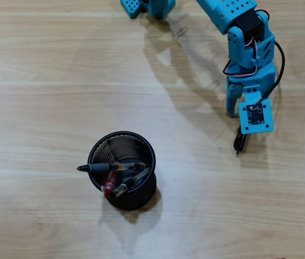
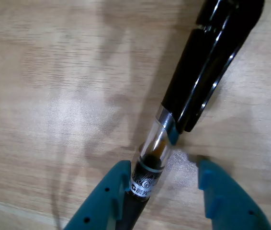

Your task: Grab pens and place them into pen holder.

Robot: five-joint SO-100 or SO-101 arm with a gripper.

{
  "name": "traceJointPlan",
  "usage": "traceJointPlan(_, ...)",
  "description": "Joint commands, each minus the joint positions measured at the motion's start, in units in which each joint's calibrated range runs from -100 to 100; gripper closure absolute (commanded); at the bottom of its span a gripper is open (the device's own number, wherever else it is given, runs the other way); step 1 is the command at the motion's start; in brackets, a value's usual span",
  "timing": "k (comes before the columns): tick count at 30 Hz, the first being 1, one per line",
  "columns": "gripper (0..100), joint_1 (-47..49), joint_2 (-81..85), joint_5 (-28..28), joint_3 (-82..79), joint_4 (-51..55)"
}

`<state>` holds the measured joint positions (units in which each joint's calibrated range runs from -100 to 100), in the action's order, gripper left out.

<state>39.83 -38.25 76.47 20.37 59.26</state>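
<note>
Two teal fingertips (image 2: 121, 179) frame the bottom of the wrist view, and the gripper (image 2: 166, 179) stands with its jaws apart, the left tip touching the barrel of a black-and-clear pen (image 2: 193, 81) while the right tip sits clear of it with bare wood between. This pen lies on the wooden table (image 2: 54, 96), running from the lower middle up to the upper right of that view: a dark grip with white lettering near the fingers, then a clear section showing the ink tube, then a glossy black cap with a clip.

The overhead view shows far less of that pen: only a short dark end (image 1: 240, 143) pokes out below the gripper (image 1: 237, 116) and the small camera board on the arm's wrist, at the right side of the table (image 1: 44, 81).

What the overhead view adds is the pen holder (image 1: 123, 171), a round black wire-mesh cup standing well apart from the gripper, toward the lower middle. Three pens are in it. One black-and-clear pen (image 1: 109, 167) lies across the rim, its tip sticking out to the left. Beneath it a red-and-clear pen (image 1: 109, 186) and a grey-and-clear pen (image 1: 132, 182) lean inside toward the near wall.
</note>
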Motion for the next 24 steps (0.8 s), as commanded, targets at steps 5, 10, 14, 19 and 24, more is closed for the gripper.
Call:
traceJointPlan(5, 87, 1.71, 0.08, 0.93, -0.5, 0.02)
traceJointPlan(10, 96, 1.8, 0.08, 0.98, -0.5, 0.02)
traceJointPlan(14, 98, 1.98, 0.08, 2.45, -0.5, 0.02)
traceJointPlan(19, 98, 2.52, 0.08, 2.6, -0.5, 0.02)
traceJointPlan(24, 98, 2.16, 0.83, 2.09, -0.32, 0.11)
